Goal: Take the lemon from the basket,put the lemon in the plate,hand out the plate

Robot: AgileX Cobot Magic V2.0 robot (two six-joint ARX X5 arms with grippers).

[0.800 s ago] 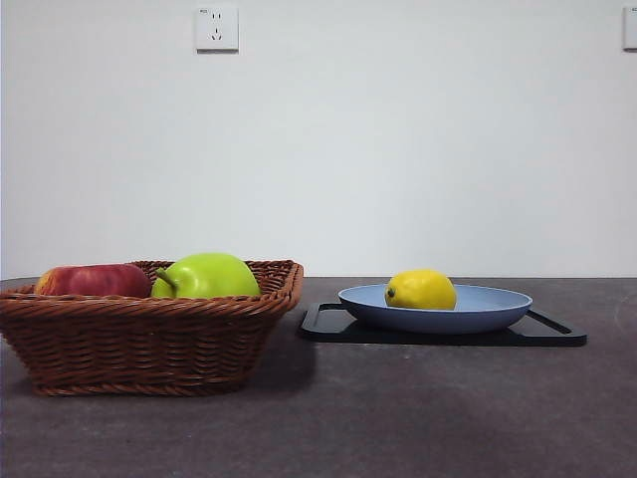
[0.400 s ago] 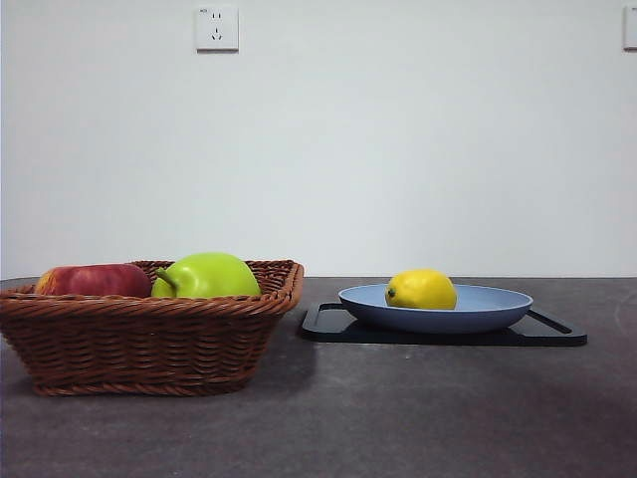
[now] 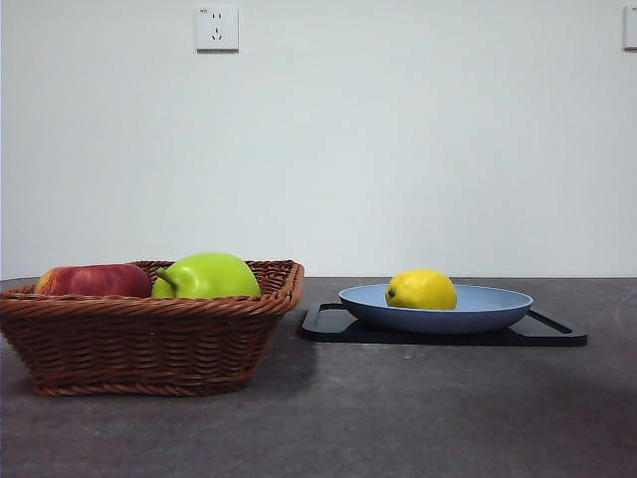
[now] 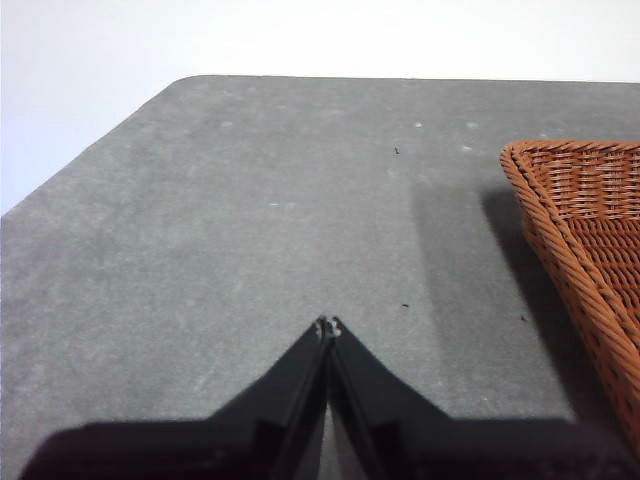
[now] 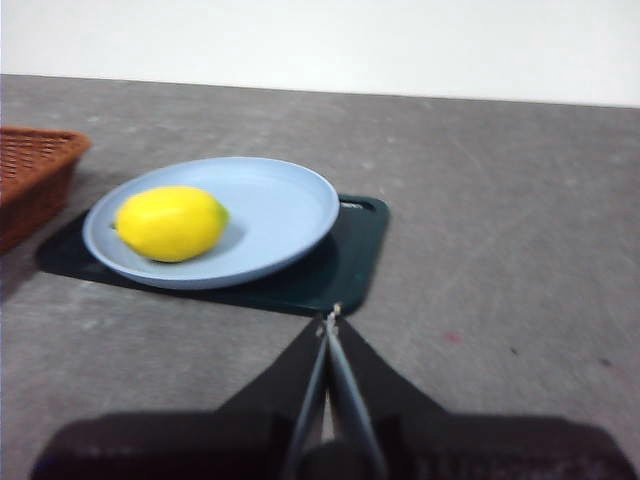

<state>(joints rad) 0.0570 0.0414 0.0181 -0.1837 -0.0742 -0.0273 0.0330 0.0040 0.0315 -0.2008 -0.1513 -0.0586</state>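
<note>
The lemon (image 3: 421,289) is lying in the plate (image 3: 488,311), toward its basket side; the plate is sitting on a black tray (image 3: 552,335) on the desk (image 3: 398,418). The basket (image 3: 149,344) is standing just beside the tray, holding a red apple (image 3: 92,280) and a green fruit (image 3: 207,275). The left claw (image 4: 329,326) is hanging pinched together, empty, over bare desk near the basket. The right claw (image 5: 331,318) is hanging pinched together, empty, near the tray's edge.

The basket (image 3: 149,339) is brown woven wicker, ridged, with a braided rim. The plate (image 3: 488,309) looks like smooth matte light-blue plastic, and the tray (image 5: 320,270) under it is flat black and fairly dull. The lemon (image 3: 421,289) has a slightly waxy skin with soft sheen. The surface (image 4: 250,230) is dark grey, matte, a bit speckled and grainy.
</note>
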